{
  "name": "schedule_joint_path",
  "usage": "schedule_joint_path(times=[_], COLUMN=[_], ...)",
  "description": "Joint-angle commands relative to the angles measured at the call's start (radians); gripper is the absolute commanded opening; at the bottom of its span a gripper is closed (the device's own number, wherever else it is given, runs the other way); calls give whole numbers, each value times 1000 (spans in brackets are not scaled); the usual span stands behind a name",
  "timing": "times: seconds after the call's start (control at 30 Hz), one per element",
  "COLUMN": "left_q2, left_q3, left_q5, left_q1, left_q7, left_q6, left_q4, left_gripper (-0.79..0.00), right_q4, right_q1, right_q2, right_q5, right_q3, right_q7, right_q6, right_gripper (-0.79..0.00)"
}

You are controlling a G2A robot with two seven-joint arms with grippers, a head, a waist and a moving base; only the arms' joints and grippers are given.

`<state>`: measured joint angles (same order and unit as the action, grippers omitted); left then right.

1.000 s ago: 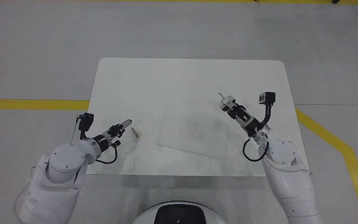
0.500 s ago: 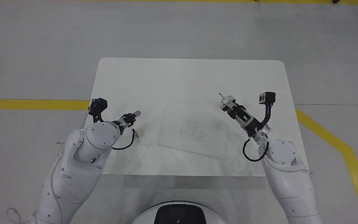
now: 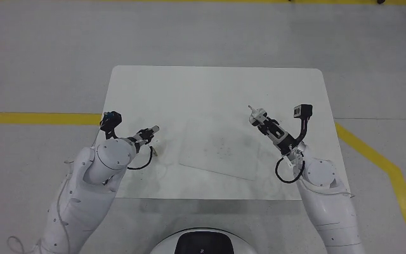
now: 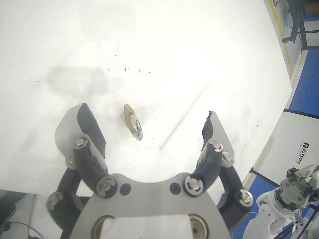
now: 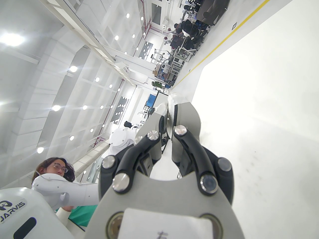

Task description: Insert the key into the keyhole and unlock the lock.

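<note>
Since the lock (image 4: 132, 124) lies loose on the table (image 3: 216, 89), near the left edge and closer to the front edge than the back, we judge the task to be at an early step: the lock has to be picked up and steadied before any key goes in. We see its brass body resting on the surface with the silver shackle end turned toward the left gripper (image 4: 147, 111), and we cannot make out the keyhole. That gripper hangs well above the lock with its jaws spread wide, touching nothing. The next move, as we read it, calls for lowering it and closing on the brass body while leaving the end with the keyhole free. The lock is small and smooth, so a finger landing off-centre could push it sliding across the table. Well apart, over the right half of the table, the right gripper (image 3: 255, 115) is raised with its jaws clenched on the key (image 3: 251, 108), whose thin metal tip pokes out past the fingertips. Between the two arms a clear sheet (image 3: 219, 149) lies flat in the middle of the table, one edge just beside the lock. It blocks nothing, though that edge might catch a descending finger.
</note>
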<state>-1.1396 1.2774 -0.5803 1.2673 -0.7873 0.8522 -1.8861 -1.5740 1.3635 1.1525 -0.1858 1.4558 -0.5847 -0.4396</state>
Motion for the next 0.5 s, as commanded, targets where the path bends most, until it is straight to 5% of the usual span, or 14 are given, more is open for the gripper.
schedule_joint_path(times=[0.0, 0.27, 0.47], left_q2=[4, 46, 45], left_q3=[-11, 10, -11], left_q5=[-69, -373, -360], left_q1=[26, 84, 56], left_q7=[42, -136, -161], left_q6=[-8, 45, 20], left_q4=[-17, -135, -61], left_gripper=[0, 0, 0], right_q4=[0, 0, 0], right_q1=[0, 0, 0], right_q2=[0, 0, 0], right_q5=[0, 0, 0], right_q3=[0, 0, 0], right_q7=[0, 0, 0], right_q6=[0, 0, 0], right_gripper=[-785, -785, -785])
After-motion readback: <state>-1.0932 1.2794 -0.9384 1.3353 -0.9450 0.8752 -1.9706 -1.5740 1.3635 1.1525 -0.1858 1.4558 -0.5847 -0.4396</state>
